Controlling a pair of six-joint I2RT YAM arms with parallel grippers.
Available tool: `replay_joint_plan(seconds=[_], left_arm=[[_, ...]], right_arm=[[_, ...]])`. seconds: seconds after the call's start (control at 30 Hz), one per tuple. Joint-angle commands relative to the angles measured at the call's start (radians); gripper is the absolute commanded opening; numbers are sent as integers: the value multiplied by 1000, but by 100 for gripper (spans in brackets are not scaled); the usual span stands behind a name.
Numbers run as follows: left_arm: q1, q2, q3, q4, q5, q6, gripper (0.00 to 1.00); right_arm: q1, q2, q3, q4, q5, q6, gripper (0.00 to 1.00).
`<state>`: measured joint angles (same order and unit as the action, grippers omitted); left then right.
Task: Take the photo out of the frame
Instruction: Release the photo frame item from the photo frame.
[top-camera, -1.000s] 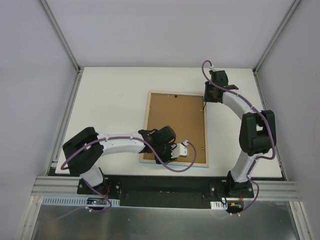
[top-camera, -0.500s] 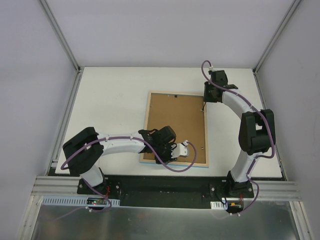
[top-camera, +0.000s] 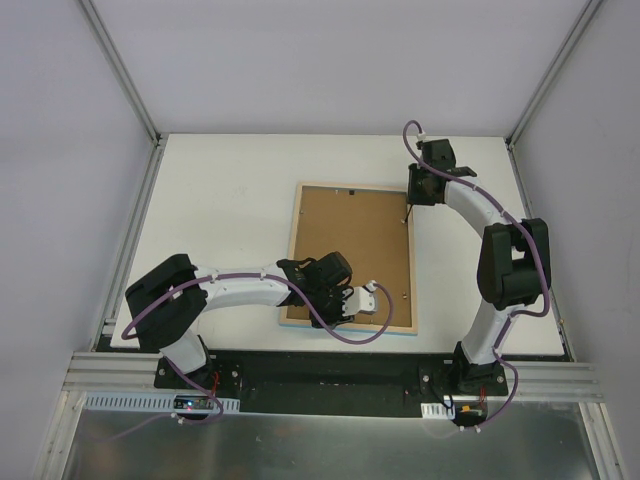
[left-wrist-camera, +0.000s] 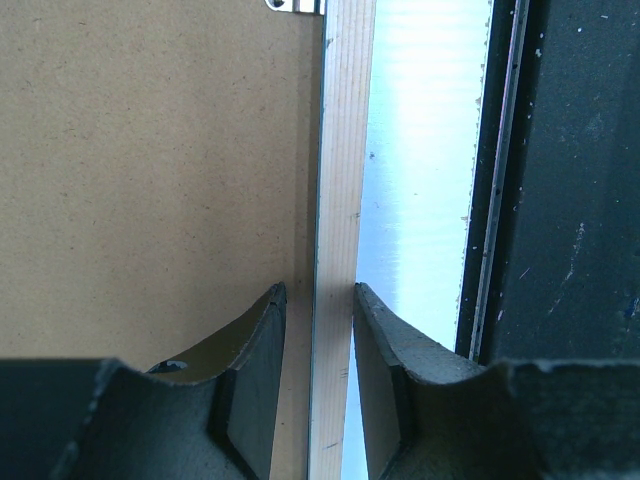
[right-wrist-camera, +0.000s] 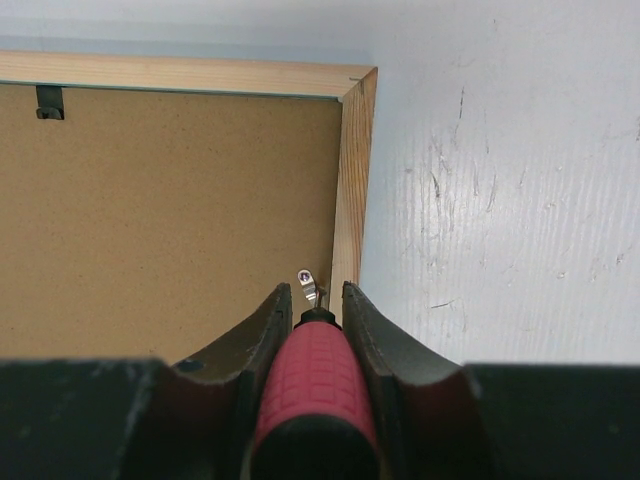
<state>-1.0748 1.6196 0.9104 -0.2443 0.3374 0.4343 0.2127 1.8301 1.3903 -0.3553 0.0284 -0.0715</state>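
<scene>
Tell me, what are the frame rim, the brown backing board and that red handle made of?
The frame rim: pale unpainted wood, going by its straight grain lines. The backing board: matte brown fibreboard or thick card, speckled and grainless. The red handle: probably rubbery plastic, with fine ribbing.

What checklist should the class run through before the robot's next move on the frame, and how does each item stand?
1. Frame face down, board up: ok.
2. Left gripper clamped on the frame's rim: ok.
3. Right gripper holding the red tool: ok.
4. Tool tip at the clip: ok.
5. Other clips released: cannot tell.
6. Photo free: not ok, the board is in place over it.
</scene>
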Motion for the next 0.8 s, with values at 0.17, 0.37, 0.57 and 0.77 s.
replay_joint_plan(seconds=[0.17, 0.37, 0.57, 0.77], left_arm=[[-8, 48, -8, -13, -34, 1, 31], [-8, 48, -8, -13, -35, 1, 31], [-8, 46, -10, -13, -34, 1, 31], [-8, 46, -11, -9, -32, 4, 31]], right_arm=[[-6, 5, 53, -22, -13, -8, 1], [-6, 6, 55, -22, -16, -7, 1], [-6, -5, 59, -27, -15, -14, 1], [-19, -54, 53, -19, -19, -17, 1]])
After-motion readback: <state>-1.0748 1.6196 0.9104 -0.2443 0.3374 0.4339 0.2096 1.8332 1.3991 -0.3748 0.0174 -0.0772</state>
